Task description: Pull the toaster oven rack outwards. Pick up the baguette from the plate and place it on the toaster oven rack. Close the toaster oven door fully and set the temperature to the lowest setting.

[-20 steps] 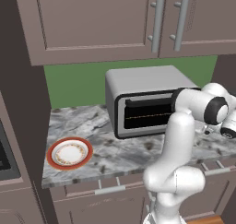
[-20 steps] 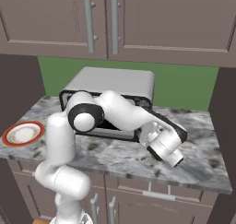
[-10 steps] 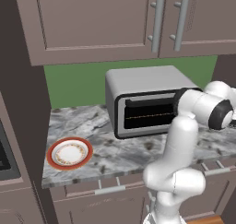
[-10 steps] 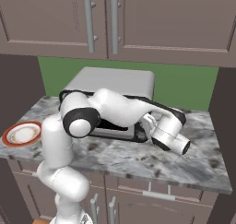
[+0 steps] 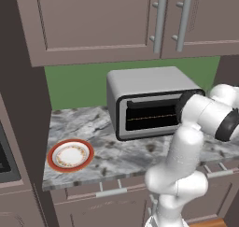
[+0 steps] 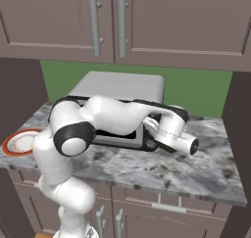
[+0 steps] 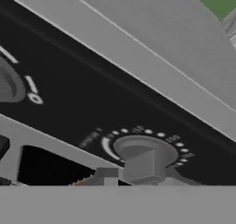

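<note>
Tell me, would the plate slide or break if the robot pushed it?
The plate looks glossy and lies flat on smooth stone counter, so it would probably slide, not tip. It looks like ceramic, so likely stiff and breakable. It sits near the counter's front edge, so a push could drop it.

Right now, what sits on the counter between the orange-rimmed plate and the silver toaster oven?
Nothing: in the left base view, bare marbled counter separates the orange-rimmed white plate from the boxy silver toaster oven.

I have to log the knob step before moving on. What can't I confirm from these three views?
- Gripper: its fingertips show at the bottom of the hand view, either side of the knob; whether they grip it is unclear.
- Knob setting: hand view, dial marks too blurred to read.
- Knob panel of the toaster oven: left base view, hidden behind the arm.
- Baguette: the plate is bare; the oven's dark glass hides what is inside.
</note>
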